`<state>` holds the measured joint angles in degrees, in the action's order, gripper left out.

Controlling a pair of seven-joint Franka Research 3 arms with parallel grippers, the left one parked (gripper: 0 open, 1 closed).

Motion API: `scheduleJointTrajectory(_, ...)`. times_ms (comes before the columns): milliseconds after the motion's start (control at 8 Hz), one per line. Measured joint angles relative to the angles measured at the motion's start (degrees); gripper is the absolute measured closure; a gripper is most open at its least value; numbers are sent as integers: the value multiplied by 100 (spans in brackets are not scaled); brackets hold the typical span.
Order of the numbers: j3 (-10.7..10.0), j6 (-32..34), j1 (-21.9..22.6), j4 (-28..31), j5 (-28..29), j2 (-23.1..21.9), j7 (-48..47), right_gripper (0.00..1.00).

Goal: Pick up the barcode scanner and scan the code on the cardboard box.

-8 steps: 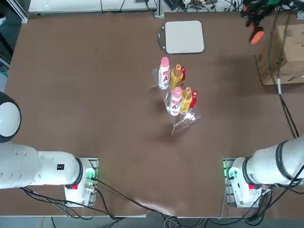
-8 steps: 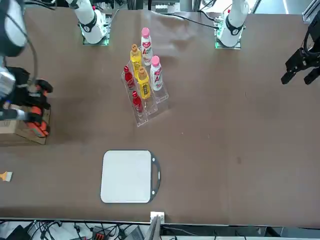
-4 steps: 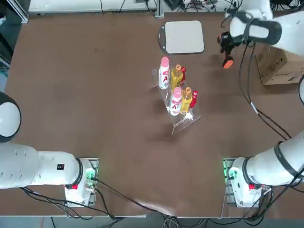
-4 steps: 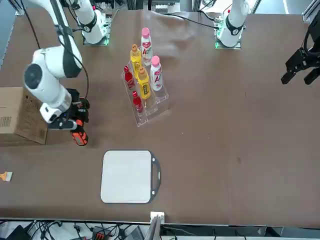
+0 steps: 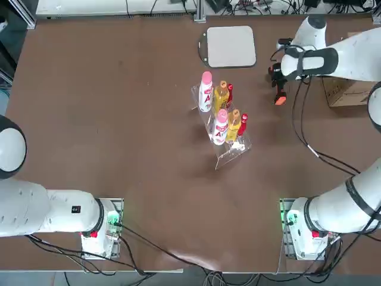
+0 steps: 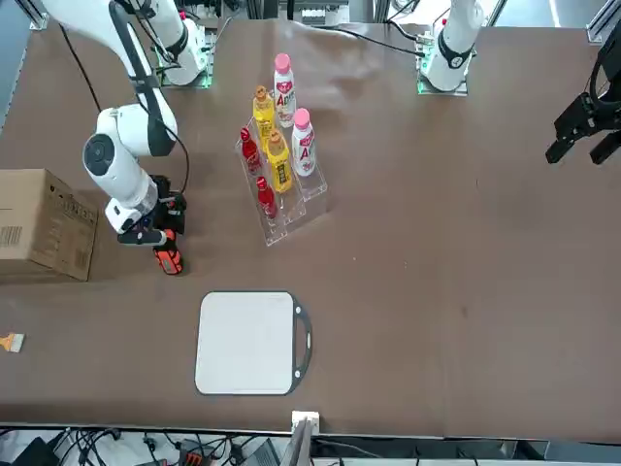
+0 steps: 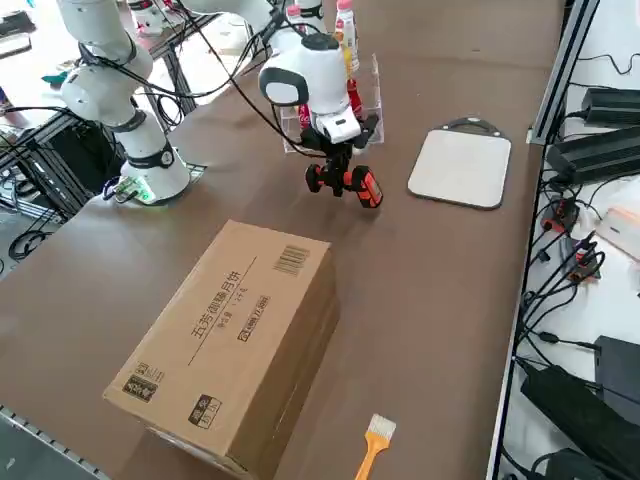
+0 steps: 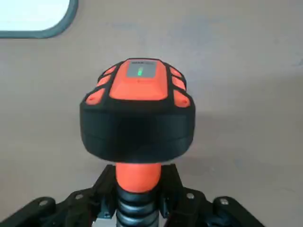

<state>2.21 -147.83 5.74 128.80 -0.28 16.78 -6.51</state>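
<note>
My right gripper (image 5: pixel 277 77) is shut on the handle of the barcode scanner (image 5: pixel 278 90), a black device with orange-red parts. It hangs low over the brown table, between the bottle rack and the cardboard box (image 5: pixel 350 93). In the wrist view the scanner's head (image 8: pixel 137 109) fills the middle, with a green light on its orange top, and my gripper (image 8: pixel 137 189) clamps its ribbed neck. The front view shows the scanner (image 6: pixel 167 254) under my gripper (image 6: pixel 160 229), a short way from the box (image 6: pixel 39 223). From the right side, the scanner (image 7: pixel 345 181) is beyond the box (image 7: pixel 235 335), whose top carries a printed barcode.
A clear rack of several bottles (image 5: pixel 221 116) stands mid-table. A grey square pad (image 5: pixel 230 46) lies at the far edge, close to the scanner. A small orange brush (image 7: pixel 372 448) lies by the box. My arm's cable (image 5: pixel 309 140) trails across the table's right side.
My right arm has swung the scanner away from the box toward the table's middle and brought it lower. The grip stayed shut, and the box did not move.
</note>
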Motion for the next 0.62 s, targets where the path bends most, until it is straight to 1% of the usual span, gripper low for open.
scheduleJointTrajectory(375,0,-116,25,2,0,240,2,56)
scheduleJointTrajectory(500,-1,-135,26,1,0,257,2,55)
scheduleJointTrajectory(625,-2,-142,26,1,0,257,3,51)
